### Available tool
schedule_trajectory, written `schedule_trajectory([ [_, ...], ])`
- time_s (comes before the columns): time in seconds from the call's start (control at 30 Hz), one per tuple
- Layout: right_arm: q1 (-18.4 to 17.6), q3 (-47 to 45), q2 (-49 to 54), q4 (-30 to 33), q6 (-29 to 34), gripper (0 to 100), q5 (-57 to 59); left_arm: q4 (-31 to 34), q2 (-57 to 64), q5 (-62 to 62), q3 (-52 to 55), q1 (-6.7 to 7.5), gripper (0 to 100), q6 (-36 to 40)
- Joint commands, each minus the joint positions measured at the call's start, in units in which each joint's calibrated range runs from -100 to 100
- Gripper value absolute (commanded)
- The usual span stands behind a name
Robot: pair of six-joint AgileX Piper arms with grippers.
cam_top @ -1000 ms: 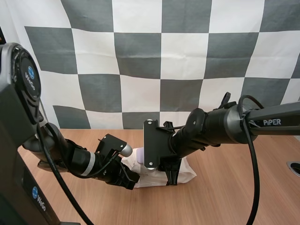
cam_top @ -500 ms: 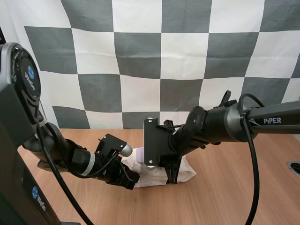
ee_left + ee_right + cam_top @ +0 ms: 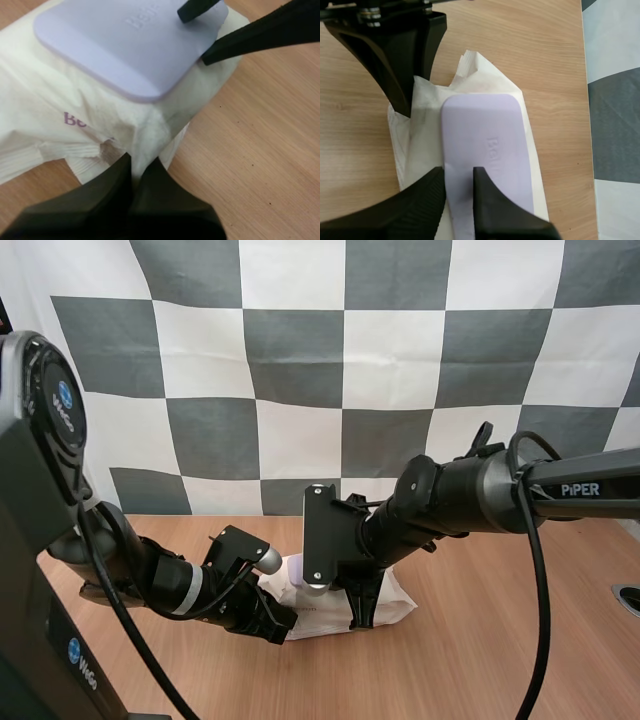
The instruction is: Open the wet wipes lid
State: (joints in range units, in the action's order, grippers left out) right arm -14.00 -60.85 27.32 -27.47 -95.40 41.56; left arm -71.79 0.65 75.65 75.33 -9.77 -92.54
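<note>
Lid (image 3: 487, 145): lilac, rounded-rectangular, embossed lettering on top, lying flat and shut on the pack (image 3: 420, 142). Right gripper (image 3: 458, 172): jaws drawn to a narrow gap at the lid's long edge. One finger (image 3: 490, 205) rests on the lid's top and the other stands just outside the edge against the wrapper. The two seem to nip that edge between them, though the contact itself is hard to make out. In the left wrist view the same two tips show at the lid's far corner, one on the lilac face and one touching the rim. Left gripper (image 3: 137, 165): jaws nearly together, pinching the crimped, folded end of the wrapper below the lid. The cream film is bunched and creased where the tips meet it. Pack: soft cream-white wrapper with partly legible purple print on its side and the lid centred on its upper face. It lies flat on the table (image 3: 260, 140). In the high view it sits near the table's middle between the two arms, with the left gripper at its left end and the right gripper coming down over its middle. Table: light wood grain, bare around the pack.
</note>
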Motion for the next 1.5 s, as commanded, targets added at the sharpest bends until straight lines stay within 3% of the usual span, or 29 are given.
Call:
schedule_trajectory([
  [0.0,0.0,0.1,0.0,0.2,0.1,27,0.1,0.0,0.1,-0.1,0.0,0.04,0,-0.8],
  [0.13,0.0,0.1,0.0,0.4,0.2,18,0.1,0.0,0.1,-0.1,0.0,0.04,0,-0.8],
  [0.3,0.0,0.1,0.0,0.4,0.2,0,0.1,0.0,0.1,-0.1,0.0,0.04,0,-0.8],
  [1.47,0.0,0.4,0.0,2.7,0.4,0,-11.4,1.8,0.1,-0.2,0.0,0.04,0,-0.8],
])
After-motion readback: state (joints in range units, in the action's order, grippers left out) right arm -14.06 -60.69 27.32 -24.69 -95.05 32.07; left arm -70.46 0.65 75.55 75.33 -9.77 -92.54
